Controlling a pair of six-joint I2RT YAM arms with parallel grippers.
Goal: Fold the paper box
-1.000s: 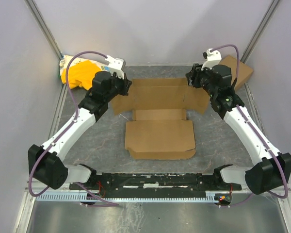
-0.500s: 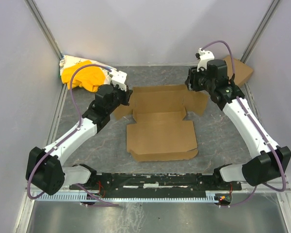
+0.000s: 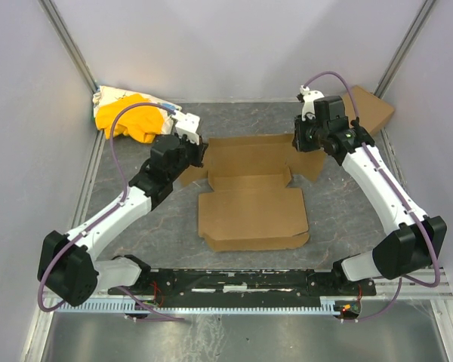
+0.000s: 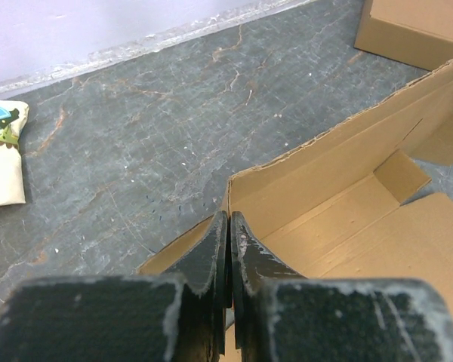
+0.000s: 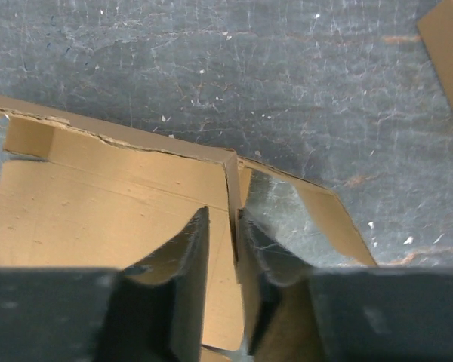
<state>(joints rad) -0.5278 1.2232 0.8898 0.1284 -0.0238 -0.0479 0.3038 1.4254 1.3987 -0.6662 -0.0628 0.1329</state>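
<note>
The paper box (image 3: 249, 207) lies opened out mid-table, its near panel flat and its far wall standing up. My left gripper (image 3: 196, 151) is at the wall's left corner. In the left wrist view it (image 4: 229, 219) is shut on the thin cardboard edge of the box (image 4: 340, 219). My right gripper (image 3: 302, 140) is at the wall's right corner. In the right wrist view it (image 5: 223, 215) straddles the upright corner flap of the box (image 5: 98, 204). There is a visible gap between the left finger and the cardboard, so it is open.
A second brown cardboard box (image 3: 370, 109) lies at the far right corner, also in the left wrist view (image 4: 415, 30). A yellow-and-white cloth bundle (image 3: 124, 113) lies at the far left corner. Grey walls close in the table on three sides.
The box's far panel has come down a little toward the near side. Both grippers have moved a little the same way, still at its two corners.
</note>
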